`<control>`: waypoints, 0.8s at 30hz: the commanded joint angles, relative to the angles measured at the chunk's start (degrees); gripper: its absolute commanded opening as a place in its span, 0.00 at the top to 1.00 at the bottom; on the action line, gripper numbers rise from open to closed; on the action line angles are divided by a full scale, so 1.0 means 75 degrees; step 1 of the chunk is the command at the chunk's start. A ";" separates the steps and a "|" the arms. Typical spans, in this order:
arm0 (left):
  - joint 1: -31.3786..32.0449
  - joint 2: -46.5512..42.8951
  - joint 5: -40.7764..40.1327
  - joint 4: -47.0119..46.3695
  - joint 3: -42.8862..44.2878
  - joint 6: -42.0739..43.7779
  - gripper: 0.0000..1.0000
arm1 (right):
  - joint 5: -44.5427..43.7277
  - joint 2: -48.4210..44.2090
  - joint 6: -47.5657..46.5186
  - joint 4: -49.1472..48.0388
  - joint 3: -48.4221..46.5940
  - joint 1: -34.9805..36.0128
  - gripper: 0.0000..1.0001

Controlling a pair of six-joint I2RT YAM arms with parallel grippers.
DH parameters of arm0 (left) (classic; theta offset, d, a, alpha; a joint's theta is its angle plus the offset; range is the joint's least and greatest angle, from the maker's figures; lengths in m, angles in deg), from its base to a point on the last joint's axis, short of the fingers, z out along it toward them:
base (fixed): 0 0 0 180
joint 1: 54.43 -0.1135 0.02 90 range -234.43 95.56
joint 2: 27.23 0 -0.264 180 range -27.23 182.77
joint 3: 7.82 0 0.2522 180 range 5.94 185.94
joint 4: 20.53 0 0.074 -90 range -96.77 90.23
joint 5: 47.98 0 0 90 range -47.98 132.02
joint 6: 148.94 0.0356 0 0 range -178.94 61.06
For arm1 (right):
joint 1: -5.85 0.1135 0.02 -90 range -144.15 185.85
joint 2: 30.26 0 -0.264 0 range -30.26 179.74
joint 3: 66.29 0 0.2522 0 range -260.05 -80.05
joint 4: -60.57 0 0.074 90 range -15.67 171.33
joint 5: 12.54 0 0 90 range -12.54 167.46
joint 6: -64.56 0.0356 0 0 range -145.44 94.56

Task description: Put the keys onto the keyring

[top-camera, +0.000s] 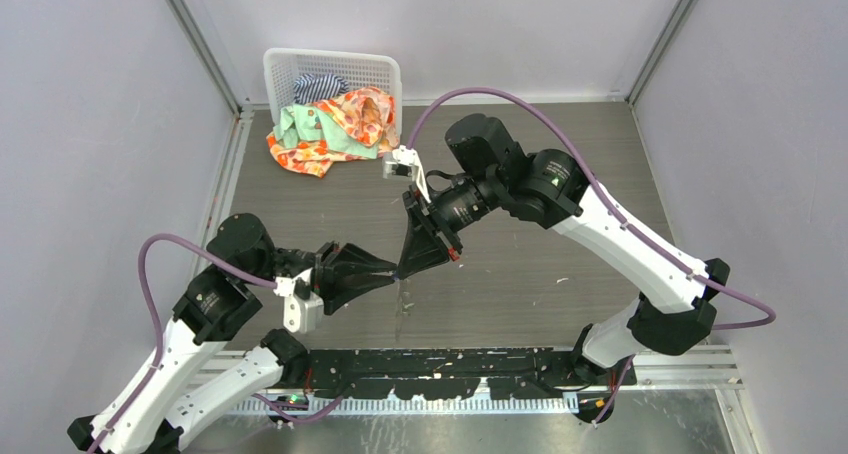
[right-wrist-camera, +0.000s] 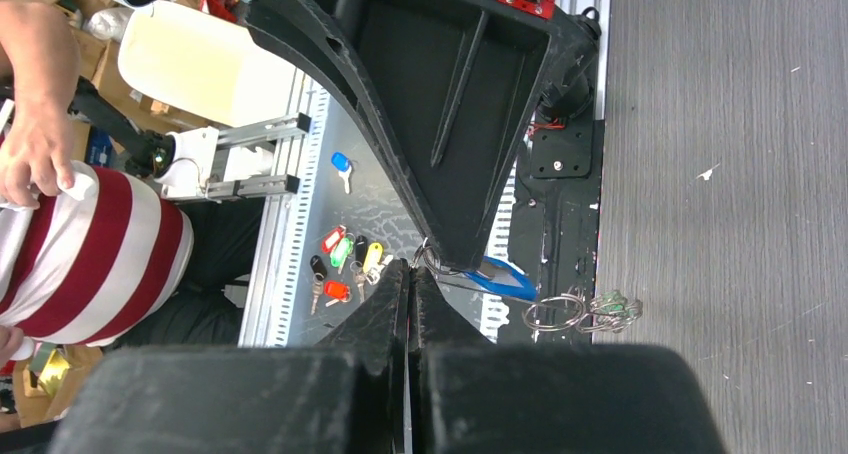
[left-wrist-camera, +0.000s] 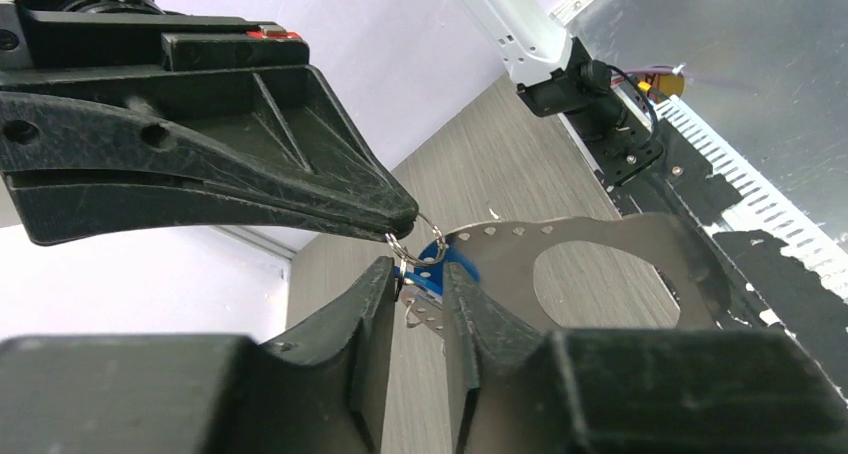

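Arms angled inward — right gripper [right-wrist-camera: 410, 267] pinching keyring [left-wrist-camera: 416, 232]; left gripper [left-wrist-camera: 418, 272] tip-to-tip.

The table [top-camera: 520, 294] is grey wood-grain board, matt and faintly streaked, and the sheet [top-camera: 660, 424] along its near edge is bare, dull silvery metal. The left gripper [left-wrist-camera: 415, 296] and right gripper [right-wrist-camera: 410, 274] are matt black plastic, finely ridged like printed parts. The keyring [left-wrist-camera: 412, 236] is thin, bright metal wire. The blue key [left-wrist-camera: 445, 264] has a glossy plastic head. The arm shell [top-camera: 620, 229] is smooth white plastic, and the purple cable [top-camera: 520, 99] has a smooth, rubbery sheath. The basket [top-camera: 330, 66] is white plastic lattice, filled with soft printed cloth [top-camera: 340, 129].
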 commanded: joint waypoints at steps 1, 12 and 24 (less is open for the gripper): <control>0.0018 -0.0030 0.0228 0.0165 0.0246 0.0237 0.78 | 0.0207 -0.0081 0.0138 -0.0299 -0.0404 0.0007 0.99; 0.0024 -0.0374 0.0042 -0.0181 -0.0038 0.0656 0.97 | -0.0323 -0.0571 0.0360 -0.0926 0.0153 -0.0029 0.99; 0.0029 -0.0608 0.0208 -0.0572 -0.0425 0.1003 0.99 | -0.1265 -0.1480 0.1272 -0.3109 0.1578 -0.0035 0.99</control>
